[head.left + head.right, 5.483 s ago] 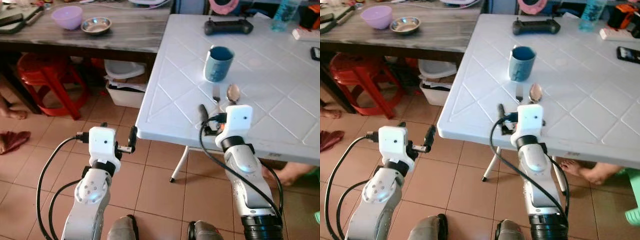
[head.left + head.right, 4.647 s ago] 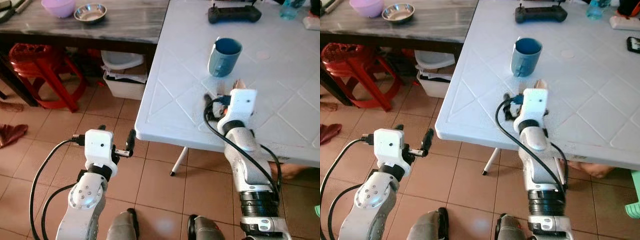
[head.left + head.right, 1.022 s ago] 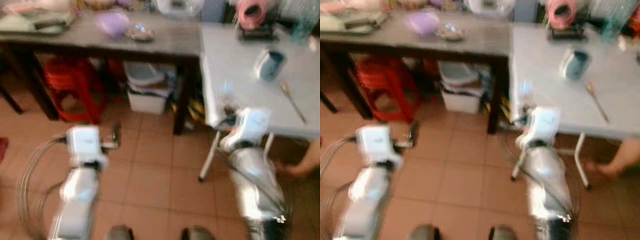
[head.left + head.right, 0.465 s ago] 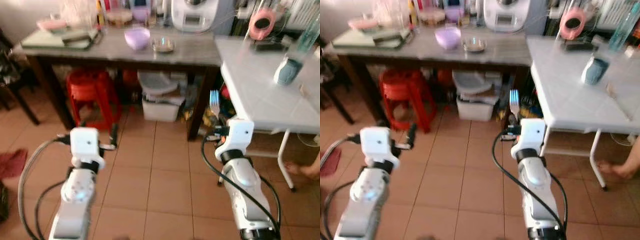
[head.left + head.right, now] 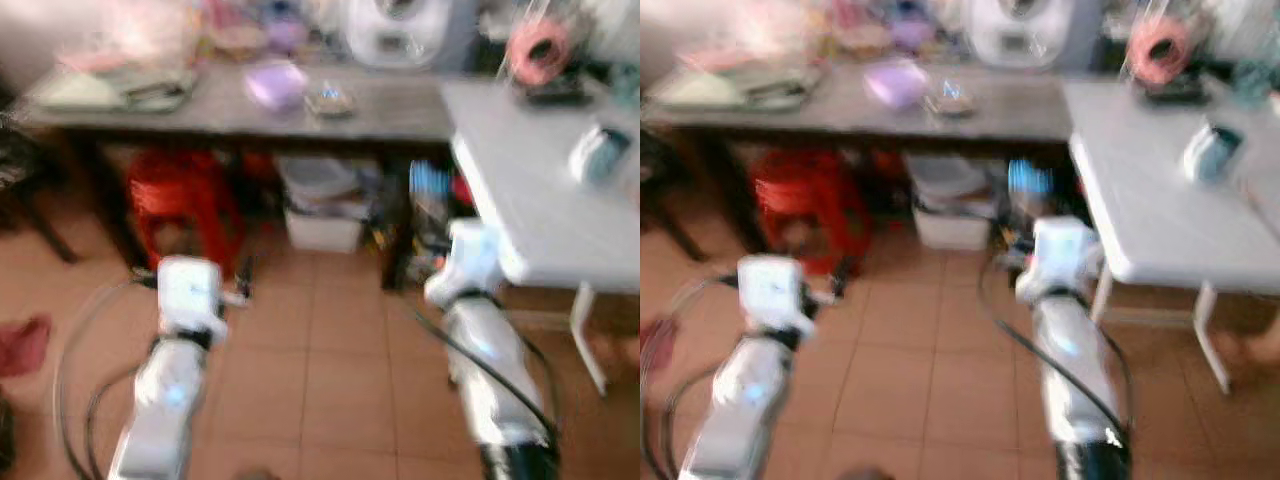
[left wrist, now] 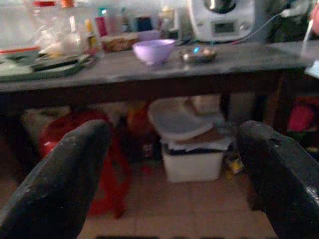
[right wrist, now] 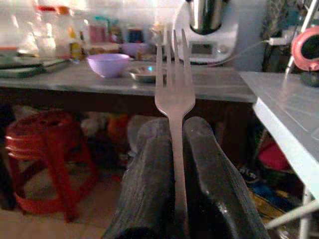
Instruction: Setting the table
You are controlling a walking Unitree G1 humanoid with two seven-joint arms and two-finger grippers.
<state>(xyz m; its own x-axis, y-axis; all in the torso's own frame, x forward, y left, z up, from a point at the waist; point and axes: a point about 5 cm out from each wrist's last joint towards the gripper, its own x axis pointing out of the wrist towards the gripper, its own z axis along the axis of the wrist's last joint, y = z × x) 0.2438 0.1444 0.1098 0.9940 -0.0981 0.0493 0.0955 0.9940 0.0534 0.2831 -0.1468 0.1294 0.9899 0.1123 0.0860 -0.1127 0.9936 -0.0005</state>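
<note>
The right end effector [image 7: 172, 164] was closed on a fork [image 7: 173, 94], tines pointing up, held out over the tiled floor [image 5: 330, 340] just before the corner of the white desk [image 5: 540, 190]; the head views were blurred, so the fork showed there as a pale blue smear; the left end effector [image 6: 169, 164] was held high over the tiles with its fingers [image 6: 65, 174] spread wide and nothing between them; a blue cup [image 5: 1212, 150] stood on the white desk; on the darker wooden desk [image 6: 149, 67] beyond sat a purple bowl [image 6: 153, 51] beside a small metal bowl [image 6: 198, 54]; a red stool [image 7: 47, 149] stood beneath it.
</note>
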